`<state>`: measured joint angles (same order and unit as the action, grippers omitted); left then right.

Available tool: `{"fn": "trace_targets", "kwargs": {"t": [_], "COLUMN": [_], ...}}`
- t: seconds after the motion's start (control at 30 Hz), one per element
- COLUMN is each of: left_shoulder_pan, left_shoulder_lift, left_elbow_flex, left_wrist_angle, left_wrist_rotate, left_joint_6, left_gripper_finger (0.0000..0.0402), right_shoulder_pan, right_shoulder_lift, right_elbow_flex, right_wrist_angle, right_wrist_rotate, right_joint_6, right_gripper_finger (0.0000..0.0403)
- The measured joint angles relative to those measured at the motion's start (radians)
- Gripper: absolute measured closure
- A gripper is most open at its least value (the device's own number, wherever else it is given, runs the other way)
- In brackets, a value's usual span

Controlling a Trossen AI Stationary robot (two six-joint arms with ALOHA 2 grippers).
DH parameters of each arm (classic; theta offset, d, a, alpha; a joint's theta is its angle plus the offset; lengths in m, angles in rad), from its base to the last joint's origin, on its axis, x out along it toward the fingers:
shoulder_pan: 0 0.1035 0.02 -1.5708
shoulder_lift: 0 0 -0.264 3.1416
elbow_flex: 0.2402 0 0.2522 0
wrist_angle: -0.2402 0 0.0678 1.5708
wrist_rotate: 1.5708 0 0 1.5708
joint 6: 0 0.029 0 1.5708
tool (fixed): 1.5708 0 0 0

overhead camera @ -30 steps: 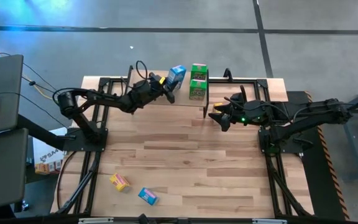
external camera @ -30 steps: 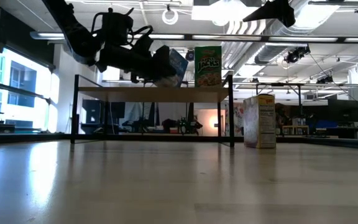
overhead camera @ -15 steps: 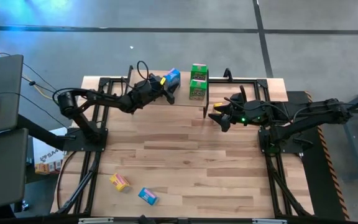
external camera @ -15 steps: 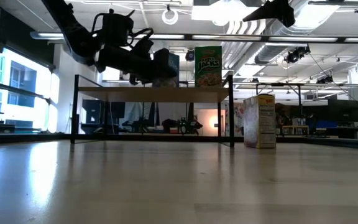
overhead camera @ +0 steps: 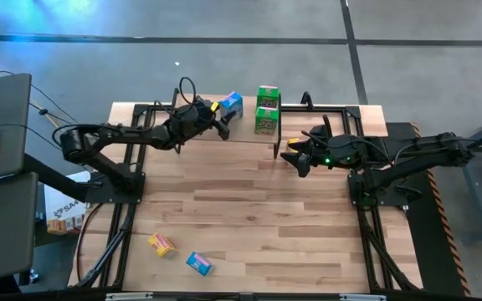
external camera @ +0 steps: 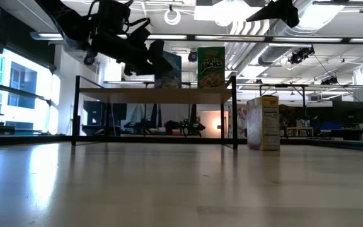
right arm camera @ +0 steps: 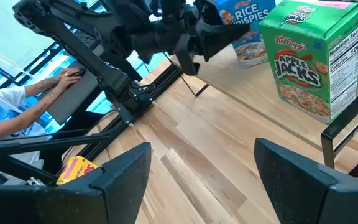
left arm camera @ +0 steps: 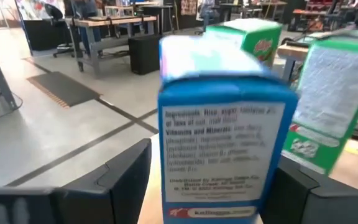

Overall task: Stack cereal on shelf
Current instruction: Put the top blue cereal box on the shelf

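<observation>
A blue cereal box (overhead camera: 232, 104) (external camera: 169, 70) stands upright on the shelf (overhead camera: 243, 130) (external camera: 156, 94), left of two green boxes (overhead camera: 267, 94) (overhead camera: 265, 121) standing on their bases. My left gripper (overhead camera: 217, 118) (left arm camera: 215, 158) is open just left of the blue box (left arm camera: 225, 143); its fingers stand on either side of the box with gaps showing. My right gripper (overhead camera: 295, 157) (right arm camera: 197, 174) is open and holds nothing, right of the shelf. Beside it a yellow box (overhead camera: 292, 144) (external camera: 263, 123) stands upright on the table.
A yellow box (overhead camera: 161, 244) and a second blue box (overhead camera: 198, 263) lie flat on the tabletop near its near left corner. The shelf's thin black legs (external camera: 76, 110) stand at the far edge. A person's hand (right arm camera: 67, 78) rests at a keyboard beyond the table's left side.
My left gripper set the tilted blue box upright on the shelf top. It then let go and drew back toward the table's left, rising a little. The box stays standing.
</observation>
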<state>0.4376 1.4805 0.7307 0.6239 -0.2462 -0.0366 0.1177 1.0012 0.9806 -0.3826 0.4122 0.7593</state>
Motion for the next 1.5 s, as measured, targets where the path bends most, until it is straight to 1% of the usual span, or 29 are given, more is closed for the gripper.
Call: {"fn": "trace_targets", "kwargs": {"t": [0.13,0.27,0.33,0.43,0.5,0.57,0.63,0.7,0.73,0.83,0.87,0.97,1.13,1.27,1.5], "left_shoulder_pan": [-0.017,-0.028,-0.032,-0.044,-0.062,-0.095,-0.138,-0.182,-0.2,-0.228,-0.225,-0.201,-0.166,-0.14,-0.094], "left_shoulder_lift": [-0.065,-0.155,-0.199,-0.256,-0.284,-0.299,-0.303,-0.294,-0.284,-0.227,-0.204,-0.137,-0.061,-0.022,-0.001], "left_elbow_flex": [0.0,0.0,0.0,0.0,0.0,-0.001,-0.013,-0.025,-0.028,-0.032,-0.032,-0.014,0.039,0.067,0.072], "left_wrist_angle": [-0.059,-0.171,-0.254,-0.388,-0.457,-0.483,-0.439,-0.388,-0.372,-0.359,-0.332,-0.249,-0.229,-0.231,-0.237], "left_wrist_rotate": [0.0,-0.027,-0.04,-0.028,-0.018,-0.018,-0.025,-0.058,-0.082,-0.168,-0.181,-0.181,-0.178,-0.137,-0.137], "left_joint_6": [0.009,0.031,0.024,-0.026,-0.093,-0.142,-0.175,-0.246,-0.277,-0.346,-0.369,-0.406,-0.431,-0.431,-0.434], "left_gripper_finger": [0.0164,0.0164,0.0164,0.0164,0.0165,0.0172,0.0193,0.0234,0.0262,0.0366,0.0383,0.0394,0.0401,0.0401,0.0401], "right_shoulder_pan": [0.0,0.0,0.0,0.0,0.0,0.0,0.0,0.0,0.0,0.0,0.0,0.0,0.0,0.0,0.0], "right_shoulder_lift": [0.0,0.0,0.0,0.0,0.0,0.0,0.0,0.0,0.0,0.0,0.0,0.0,0.0,0.0,0.0], "right_elbow_flex": [0.0,0.0,0.0,0.0,0.0,0.0,0.0,0.0,0.0,0.0,0.0,0.0,0.0,0.0,0.0], "right_wrist_angle": [0.0,0.0,0.0,0.0,0.0,0.0,0.0,0.0,0.0,0.0,0.0,0.0,0.0,0.0,-0.001], "right_wrist_rotate": [0.0,0.0,0.0,0.001,0.001,0.001,0.003,0.005,0.005,0.012,0.02,0.034,0.034,0.035,0.036], "right_joint_6": [0.0,0.0,-0.007,-0.017,-0.025,-0.027,-0.027,-0.029,-0.035,-0.045,-0.045,-0.046,-0.061,-0.074,-0.087], "right_gripper_finger": [0.0121,0.0121,0.0121,0.0121,0.0121,0.0121,0.0121,0.0121,0.0121,0.0121,0.0121,0.0121,0.0121,0.0121,0.0121]}}
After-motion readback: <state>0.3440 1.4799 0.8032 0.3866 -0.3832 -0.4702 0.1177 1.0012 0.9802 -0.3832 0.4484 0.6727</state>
